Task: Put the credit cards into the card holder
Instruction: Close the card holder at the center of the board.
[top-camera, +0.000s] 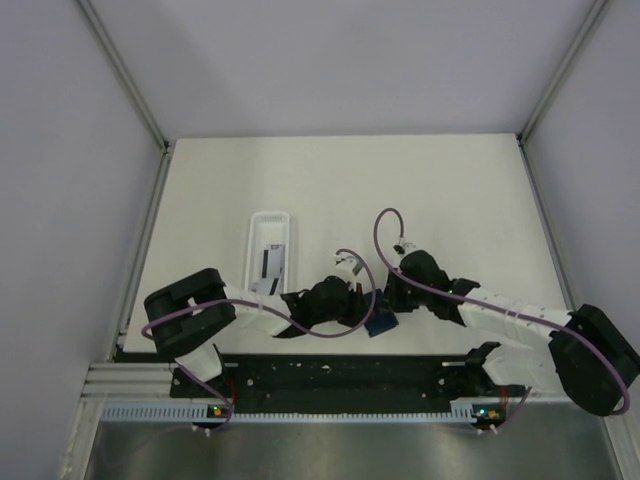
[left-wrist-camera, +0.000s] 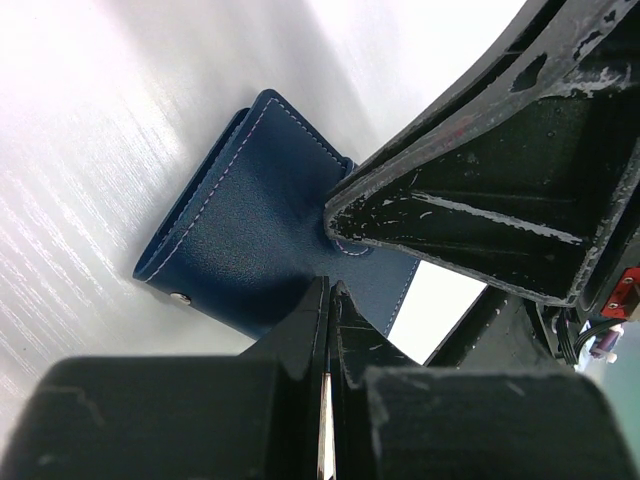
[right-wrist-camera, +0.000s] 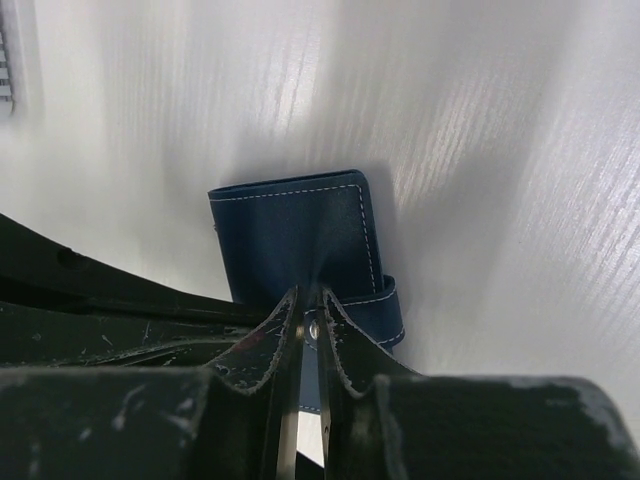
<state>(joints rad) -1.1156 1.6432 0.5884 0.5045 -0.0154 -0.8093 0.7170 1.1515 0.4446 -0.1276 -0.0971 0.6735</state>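
Card holder (right-wrist-camera: 295, 240) lies flat, flap toward right hand (right-wrist-camera: 312, 293), which pinches it; left hand (left-wrist-camera: 329, 286) fully closed.

Top view: left white-and-black arm (top-camera: 255, 312) has its base at 7 o'clock and lies low, stretched toward 3 o'clock. The right white-and-black arm (top-camera: 500, 318) has its base at 4 o'clock, elbow bent, reaching toward 9 o'clock. Tips meet just under centre, close together. On the left black two-finger gripper (left-wrist-camera: 328, 300) the fingers are pressed flat together, no gap. The right black two-finger gripper (right-wrist-camera: 308, 305) shows a narrow slit, pinching the flap of the dark navy-blue folding card holder (right-wrist-camera: 295, 235). Both wrists are pitched down.
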